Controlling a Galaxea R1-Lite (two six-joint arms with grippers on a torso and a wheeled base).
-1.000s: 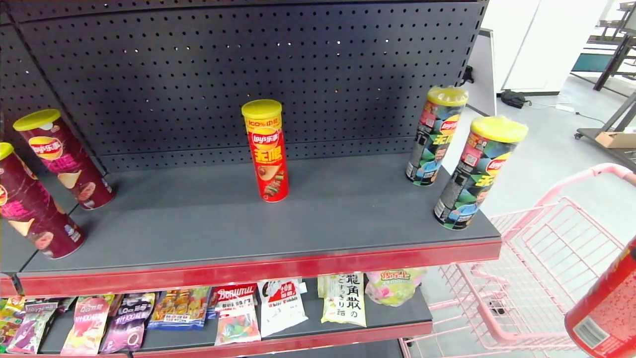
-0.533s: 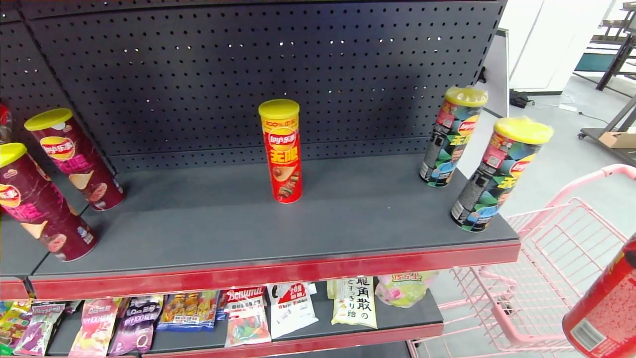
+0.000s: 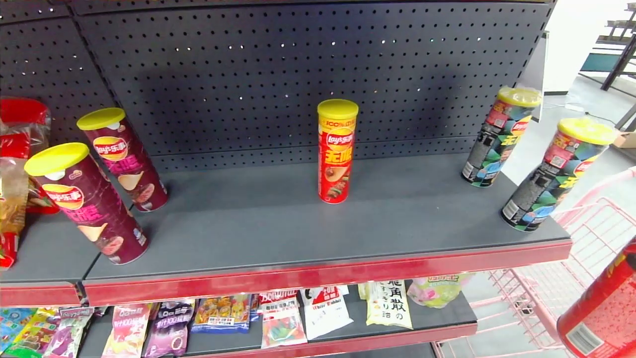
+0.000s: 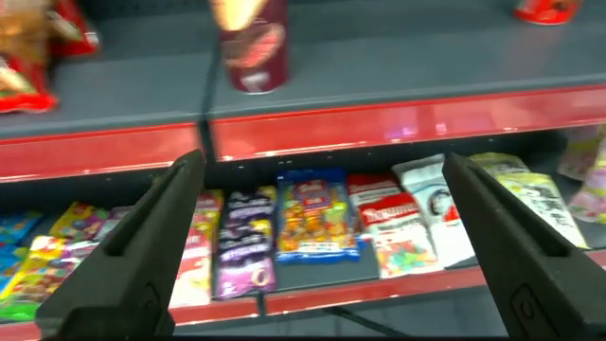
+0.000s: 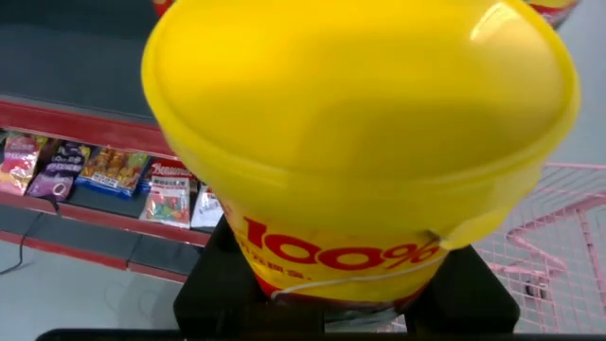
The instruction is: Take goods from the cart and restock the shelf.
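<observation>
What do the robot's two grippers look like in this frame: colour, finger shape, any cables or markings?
The left gripper has two matte, dark grey fingers, flat and tapering to narrow tips, with no cables in sight. The right gripper shows black, blocky finger parts, mostly hidden behind the red can.

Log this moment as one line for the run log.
right gripper: shut on red can, by pink cart | left gripper: open, facing snack bags | shelf: shelved can upright mid-shelf
</observation>
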